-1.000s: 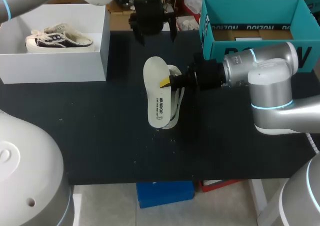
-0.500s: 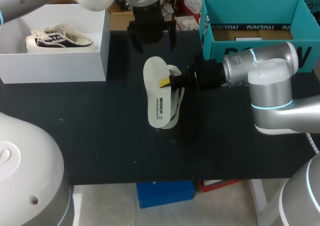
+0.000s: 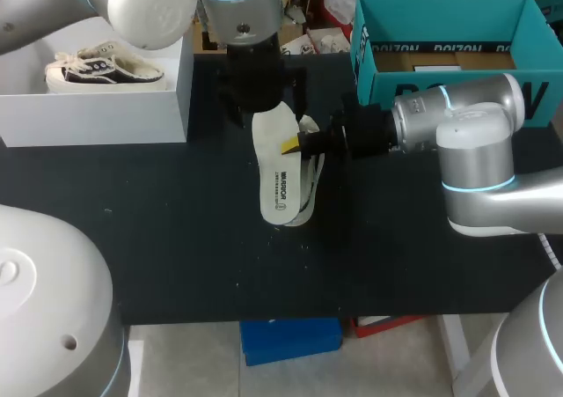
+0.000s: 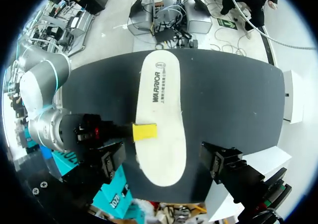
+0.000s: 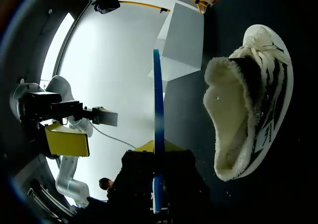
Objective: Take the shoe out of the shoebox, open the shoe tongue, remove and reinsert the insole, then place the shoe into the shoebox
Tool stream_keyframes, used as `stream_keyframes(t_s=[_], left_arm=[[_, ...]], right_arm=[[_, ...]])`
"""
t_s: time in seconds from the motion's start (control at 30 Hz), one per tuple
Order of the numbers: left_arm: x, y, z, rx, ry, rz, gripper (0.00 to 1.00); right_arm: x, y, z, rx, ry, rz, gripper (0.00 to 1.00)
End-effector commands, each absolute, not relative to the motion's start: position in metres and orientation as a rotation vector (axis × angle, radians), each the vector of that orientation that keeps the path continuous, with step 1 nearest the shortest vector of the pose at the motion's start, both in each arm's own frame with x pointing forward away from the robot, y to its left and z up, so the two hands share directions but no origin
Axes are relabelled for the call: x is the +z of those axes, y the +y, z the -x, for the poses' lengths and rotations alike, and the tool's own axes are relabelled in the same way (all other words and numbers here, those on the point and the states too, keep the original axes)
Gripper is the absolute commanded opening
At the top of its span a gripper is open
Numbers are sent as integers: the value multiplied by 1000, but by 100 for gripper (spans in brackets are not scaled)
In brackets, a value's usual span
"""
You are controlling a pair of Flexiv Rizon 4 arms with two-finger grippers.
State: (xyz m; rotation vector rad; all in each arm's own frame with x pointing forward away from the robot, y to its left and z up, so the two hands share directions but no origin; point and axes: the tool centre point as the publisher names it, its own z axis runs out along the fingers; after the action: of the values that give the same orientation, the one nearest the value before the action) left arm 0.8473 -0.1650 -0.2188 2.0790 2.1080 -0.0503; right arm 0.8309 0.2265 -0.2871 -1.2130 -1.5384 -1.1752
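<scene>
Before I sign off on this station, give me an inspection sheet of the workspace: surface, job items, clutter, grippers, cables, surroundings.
Surface: black table, no damage seen.
Job's things: insole held over the table, printed face up; shoe on the table beside and below it, partly hidden; white shoebox at the left holds a second shoe; teal shoebox at the right, open.
Clutter: nothing seen.
Grippers: right gripper shut on the insole's side edge; left gripper open, its fingers on either side of one end of the insole, not touching it.
Cables: some on the floor by the table, a pale one at the table's right edge.
Surroundings: nothing seen reaching over the table.
</scene>
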Motion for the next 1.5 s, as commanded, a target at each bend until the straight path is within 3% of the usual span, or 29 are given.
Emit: stream_keyframes(t_s=[0.03, 0.57, 1.5], left_arm=[[-218, -158, -820, 13, 2084, -2042, 100], [-227, -147, -744, 2, 2103, -2021, 100], [-220, -119, -776, -928, 1405, -1594, 100]], right_arm=[[-288, 227, -832, -1173, -1539, 1213, 0], [-288, 227, -832, -1173, -1539, 1213, 0], [-288, 227, -832, -1173, -1539, 1213, 0]])
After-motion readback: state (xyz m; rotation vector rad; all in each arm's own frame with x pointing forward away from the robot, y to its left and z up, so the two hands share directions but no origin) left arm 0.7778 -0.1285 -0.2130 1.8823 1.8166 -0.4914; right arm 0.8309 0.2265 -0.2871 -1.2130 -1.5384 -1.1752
